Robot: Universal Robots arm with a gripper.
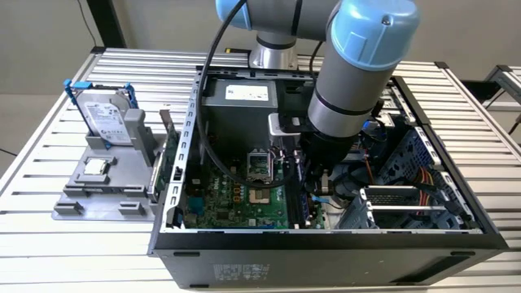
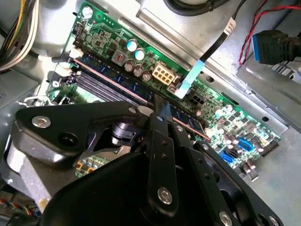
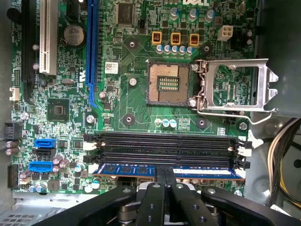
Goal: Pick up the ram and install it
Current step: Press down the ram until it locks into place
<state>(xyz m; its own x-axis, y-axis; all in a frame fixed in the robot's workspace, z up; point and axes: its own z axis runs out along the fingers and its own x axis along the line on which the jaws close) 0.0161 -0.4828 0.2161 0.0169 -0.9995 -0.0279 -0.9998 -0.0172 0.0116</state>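
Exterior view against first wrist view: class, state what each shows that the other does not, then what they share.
Exterior view alone: the hard drive in its blue frame standing on the grey holder outside the case, and the arm. First wrist view alone: the ram lying along a memory slot with the gripper closed on it. Shared: the motherboard and the open CPU socket.

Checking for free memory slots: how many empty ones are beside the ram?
3: all three black empty slots lie side by side between the open CPU socket and the ram, which the gripper grips.
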